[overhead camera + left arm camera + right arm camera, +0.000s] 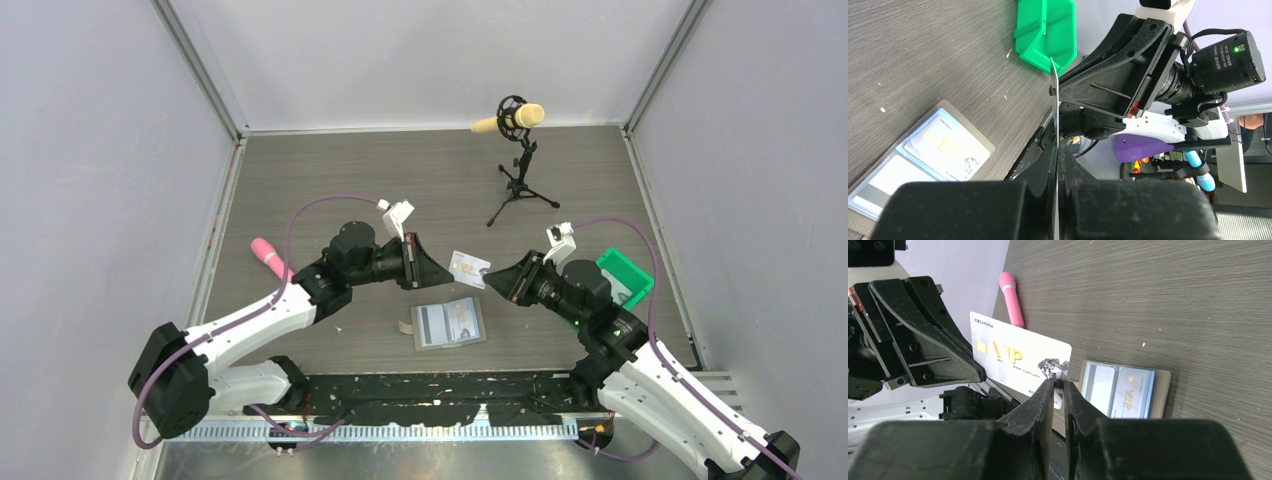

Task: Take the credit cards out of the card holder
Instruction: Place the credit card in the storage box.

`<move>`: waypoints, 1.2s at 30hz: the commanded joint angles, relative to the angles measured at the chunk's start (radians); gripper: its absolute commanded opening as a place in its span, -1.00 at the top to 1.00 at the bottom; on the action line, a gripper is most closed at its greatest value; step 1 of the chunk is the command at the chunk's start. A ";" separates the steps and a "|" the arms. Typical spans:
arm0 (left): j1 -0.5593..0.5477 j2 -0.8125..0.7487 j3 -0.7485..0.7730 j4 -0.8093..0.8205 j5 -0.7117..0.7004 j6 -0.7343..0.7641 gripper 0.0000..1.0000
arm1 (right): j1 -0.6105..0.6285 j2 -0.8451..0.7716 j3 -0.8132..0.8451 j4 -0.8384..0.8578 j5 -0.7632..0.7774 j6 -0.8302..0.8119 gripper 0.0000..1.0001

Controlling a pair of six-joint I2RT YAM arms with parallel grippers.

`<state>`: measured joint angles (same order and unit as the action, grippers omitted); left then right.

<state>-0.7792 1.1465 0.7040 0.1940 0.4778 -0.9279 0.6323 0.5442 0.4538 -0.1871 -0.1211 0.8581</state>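
One credit card hangs above the table, pinched from one side only: the left tool clamps one edge, the right tool's fingers are slightly open around a corner. Beneath, the card holder lies open near the table's front edge.

Soft, even light from above fills the enclosure — the microphone stand throws only a faint shadow on the grey tabletop. In the wrist views the near black fingers are blurred, while the credit card reads sharp.
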 commanded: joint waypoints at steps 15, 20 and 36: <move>0.017 -0.077 -0.104 0.296 0.074 -0.198 1.00 | -0.037 -0.036 -0.080 0.323 -0.145 0.093 0.04; 0.020 -0.096 -0.098 0.223 0.049 -0.157 1.00 | -0.053 -0.061 -0.071 0.248 -0.096 0.086 -0.20; 0.021 -0.042 -0.078 0.145 0.045 -0.096 0.36 | -0.110 -0.053 -0.056 0.287 -0.153 0.043 0.90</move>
<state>-0.7540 1.0988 0.5987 0.3580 0.5102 -1.0691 0.5529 0.4675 0.3698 0.0917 -0.2626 0.9535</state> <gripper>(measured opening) 0.203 0.075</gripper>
